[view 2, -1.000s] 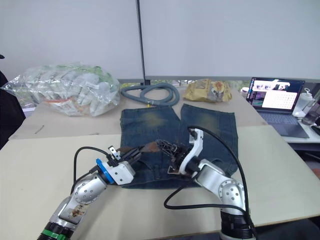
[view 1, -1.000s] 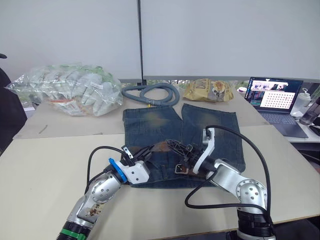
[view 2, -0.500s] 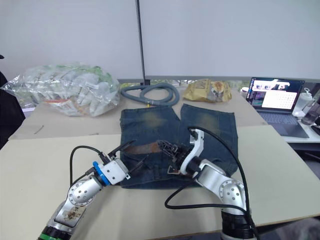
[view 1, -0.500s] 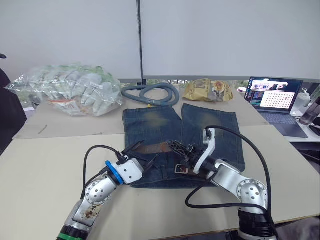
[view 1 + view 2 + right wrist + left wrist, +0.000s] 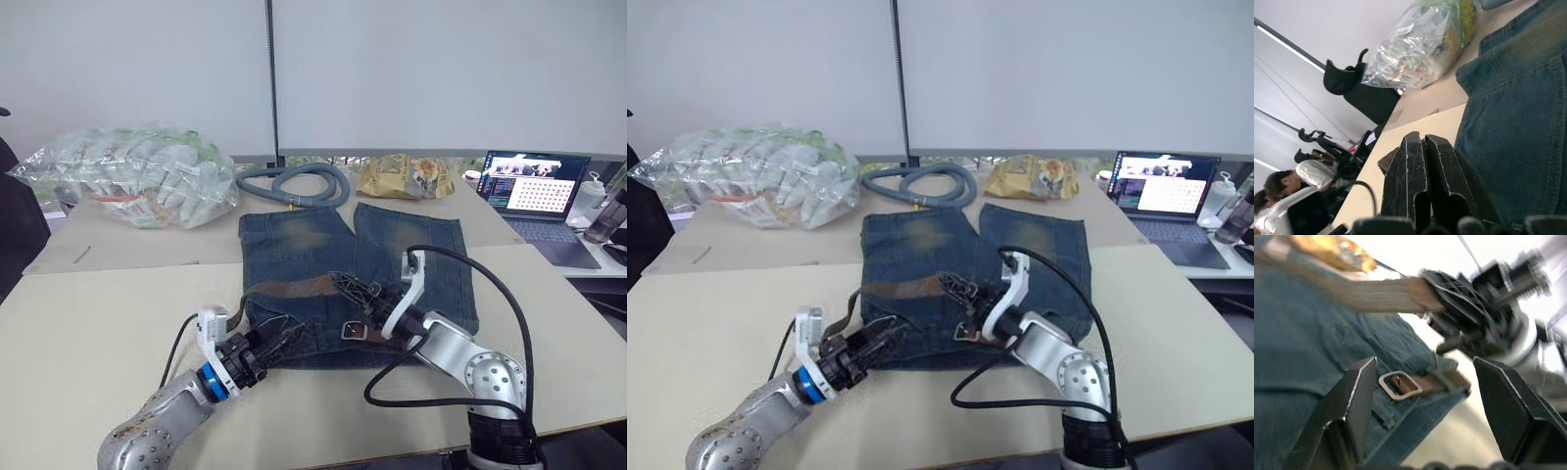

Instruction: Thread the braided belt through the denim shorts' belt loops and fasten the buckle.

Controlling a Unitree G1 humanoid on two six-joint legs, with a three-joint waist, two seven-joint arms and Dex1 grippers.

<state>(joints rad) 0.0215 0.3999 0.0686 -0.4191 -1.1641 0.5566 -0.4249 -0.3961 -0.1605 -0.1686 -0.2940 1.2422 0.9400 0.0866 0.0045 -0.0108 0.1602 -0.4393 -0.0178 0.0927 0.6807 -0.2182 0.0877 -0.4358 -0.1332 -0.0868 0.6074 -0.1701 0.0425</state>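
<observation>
Big tan table (image 5: 88, 313) w/ denim shorts (image 5: 411, 245) lying flat on it. Right gripper (image 5: 355, 287) pinches the braided belt (image 5: 289, 288) over the waist; buckle (image 5: 355, 332) rests by it. Left gripper (image 5: 279, 342) is wide apart at the waist edge.

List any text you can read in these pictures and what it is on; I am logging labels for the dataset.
None can be read.
Laptop screen: a grid of small tiles, too small to read.
Yellow bag: dark print, too blurred to read.
Clear plastic bag: white labels and a red strip, too small to read.
Belt, buckle and shorts: no lettering visible.
</observation>
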